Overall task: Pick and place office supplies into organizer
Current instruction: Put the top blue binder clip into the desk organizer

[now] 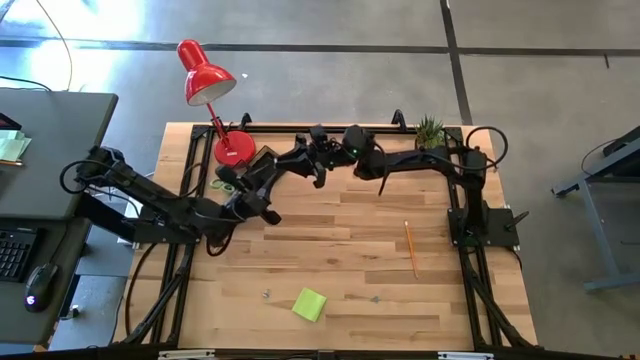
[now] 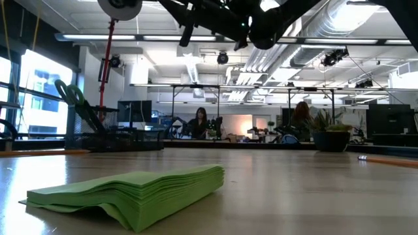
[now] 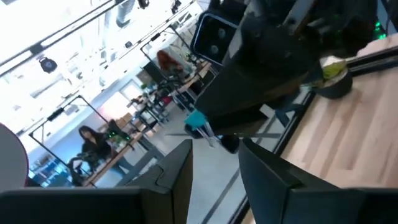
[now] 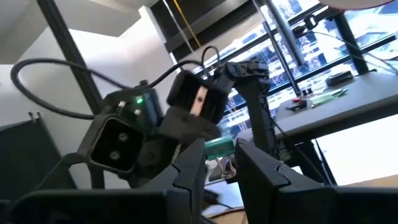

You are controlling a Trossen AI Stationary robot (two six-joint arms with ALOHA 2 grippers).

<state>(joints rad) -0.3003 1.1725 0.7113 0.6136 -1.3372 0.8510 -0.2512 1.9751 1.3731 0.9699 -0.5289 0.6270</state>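
A: Where are the arms?

B: Both are raised at the far edge of the tabletop (image 1: 340, 270), tip to tip. The right pincer (image 4: 221, 155) is clenched on a small green clip (image 4: 217, 147), which is up in the air. The left pincer (image 3: 214, 146) faces the same clip with its fingers set apart. I cannot tell if it grips.

A: Looks like a handover?

B: That's my read. To do it well, the left should close on the clip's body, not the wire loops, and be firm before the right lets go. Any tug while both hold could twist it out.

A: Then where?

B: The organizer (image 2: 124, 138) is at the far left by the red lamp (image 1: 205, 75), with the scissors (image 2: 70, 94) standing in it. Carry the clip low over a free compartment and drop it from just above.

A: What's left?

B: The sticky-note pad (image 1: 309, 304) is near the front edge. The pencil (image 1: 411, 248) is on the right. Both are well apart from the organizer.
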